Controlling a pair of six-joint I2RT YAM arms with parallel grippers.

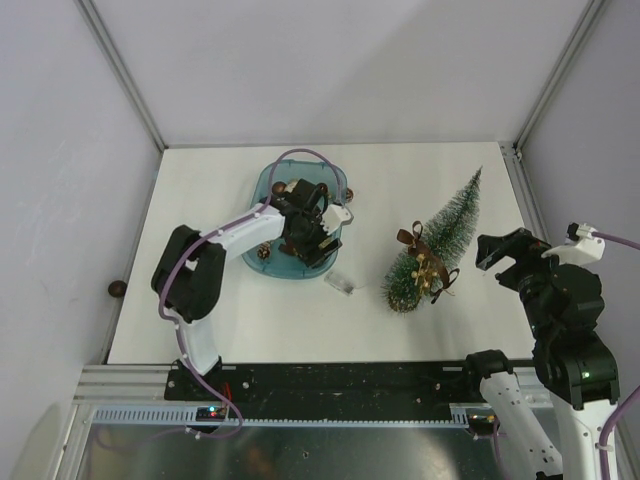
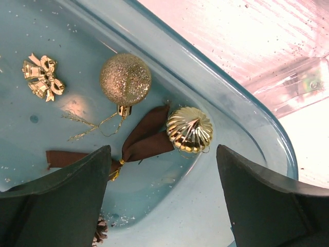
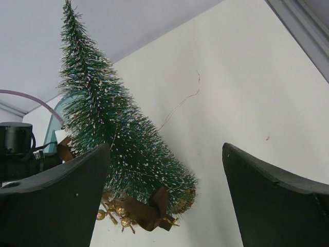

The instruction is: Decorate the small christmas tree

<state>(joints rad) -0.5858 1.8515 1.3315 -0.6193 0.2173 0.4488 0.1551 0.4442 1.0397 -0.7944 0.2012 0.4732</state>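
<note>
The white surface [image 1: 200,180] fills the middle of the top view. Several things lie directly on it. A teal tray [image 1: 262,188] sits left of centre, toward the upper part. A clear plastic piece [image 1: 341,283] lies just off the tray's lower right corner. The small christmas tree [image 1: 445,240] stands right of centre, apart from the tray, with its tip toward the upper right and its base toward the lower middle.

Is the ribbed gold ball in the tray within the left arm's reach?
Probably yes: its jaws hang open just over the tray, and the ribbed gold ball lies uncovered; only a brown ribbon touches it.
</note>
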